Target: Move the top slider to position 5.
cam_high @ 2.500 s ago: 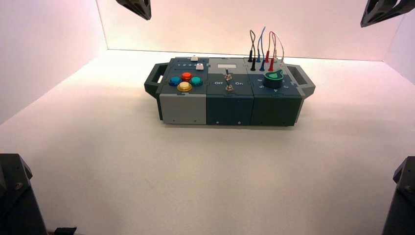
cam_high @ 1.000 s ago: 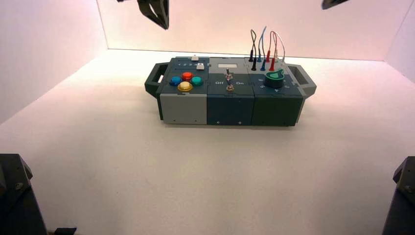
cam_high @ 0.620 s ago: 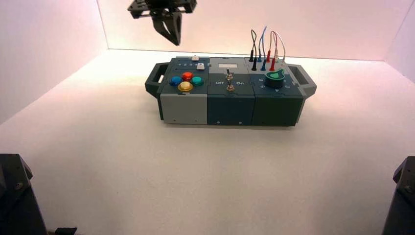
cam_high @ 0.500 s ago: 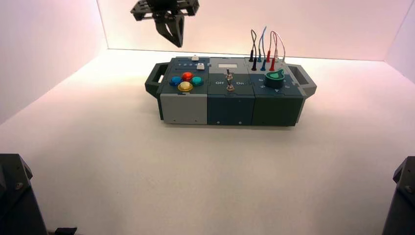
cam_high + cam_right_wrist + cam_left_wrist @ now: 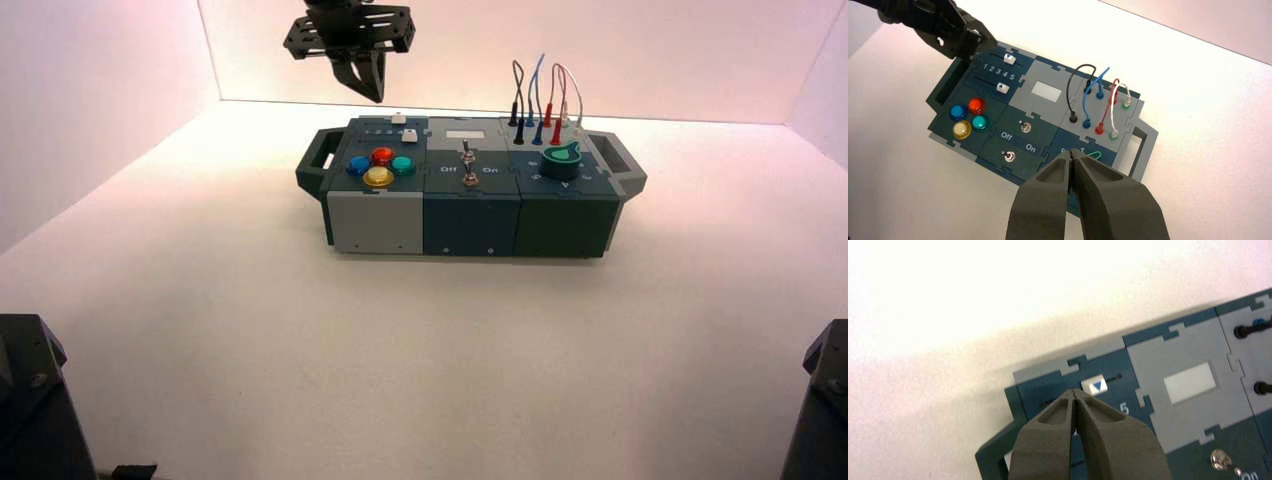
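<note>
Pincer of the left arm (image 5: 368, 88) hangs above the far left corner of the box (image 5: 470, 215), its two fingers pressed tip to tip with nothing between them; the left wrist view shows the same closed tips (image 5: 1075, 396) poised just short of the top slider (image 5: 1094, 385), a small white knob with a blue triangle sitting in its slot near the far edge of the dark teal panel. The printed numeral, position 5 (image 5: 1124, 409), lies close beside the slider, at the end of the digit row nearest the grey middle panel. From the right wrist view the top slider (image 5: 1009, 59) sits about level with the digits 4 and 5 of the row 1 2 3 4 5, position 5 (image 5: 1012, 77) just beside it, and a second white slider (image 5: 1003, 88) lies in the next slot, toward the coloured buttons. The right pincer (image 5: 1072, 159) is also shut, fingers touching, and hovers high, pointing toward the knob end of the box; it does not appear in the high view. Four round buttons, blue, red, teal and yellow (image 5: 378, 177), sit in front of the sliders, two toggle switches (image 5: 466, 154) occupy the middle, and a green knob (image 5: 561, 160) with looping wires (image 5: 540, 95) behind it fills the right end. The box rests on a white surface (image 5: 300, 330).
</note>
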Robot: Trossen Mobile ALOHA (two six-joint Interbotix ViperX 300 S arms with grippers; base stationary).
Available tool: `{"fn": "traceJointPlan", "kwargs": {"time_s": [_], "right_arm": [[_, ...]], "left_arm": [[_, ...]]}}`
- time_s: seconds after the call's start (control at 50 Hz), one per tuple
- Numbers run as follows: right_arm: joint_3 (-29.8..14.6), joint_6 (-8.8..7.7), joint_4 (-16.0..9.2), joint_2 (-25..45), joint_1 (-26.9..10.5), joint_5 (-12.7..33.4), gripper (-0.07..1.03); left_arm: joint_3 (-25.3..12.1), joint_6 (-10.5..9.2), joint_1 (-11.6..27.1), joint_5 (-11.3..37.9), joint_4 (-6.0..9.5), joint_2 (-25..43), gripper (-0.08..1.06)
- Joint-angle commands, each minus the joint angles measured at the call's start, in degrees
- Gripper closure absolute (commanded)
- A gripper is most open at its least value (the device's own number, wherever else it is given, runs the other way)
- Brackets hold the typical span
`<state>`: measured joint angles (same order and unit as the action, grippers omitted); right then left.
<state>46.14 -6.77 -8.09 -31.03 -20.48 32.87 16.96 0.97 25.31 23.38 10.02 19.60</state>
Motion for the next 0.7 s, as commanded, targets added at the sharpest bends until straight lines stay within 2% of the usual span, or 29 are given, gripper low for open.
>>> {"fn": "traceJointPlan", "kwargs": {"time_s": [0.02,0.7], "right_arm": [[-1.41,-0.26,-0.09,-0.35,-0.18,-0.53,0.98],[-1.41,0.0,-0.18,-0.62,-0.18,-0.44,0.98]], "left_arm": [[-1.41,-0.18,0.0,-1.76,0.09,-0.53,1.01],[-3.16,-0.44,0.7,-2.2,0.09,3.6,1.01]]}}
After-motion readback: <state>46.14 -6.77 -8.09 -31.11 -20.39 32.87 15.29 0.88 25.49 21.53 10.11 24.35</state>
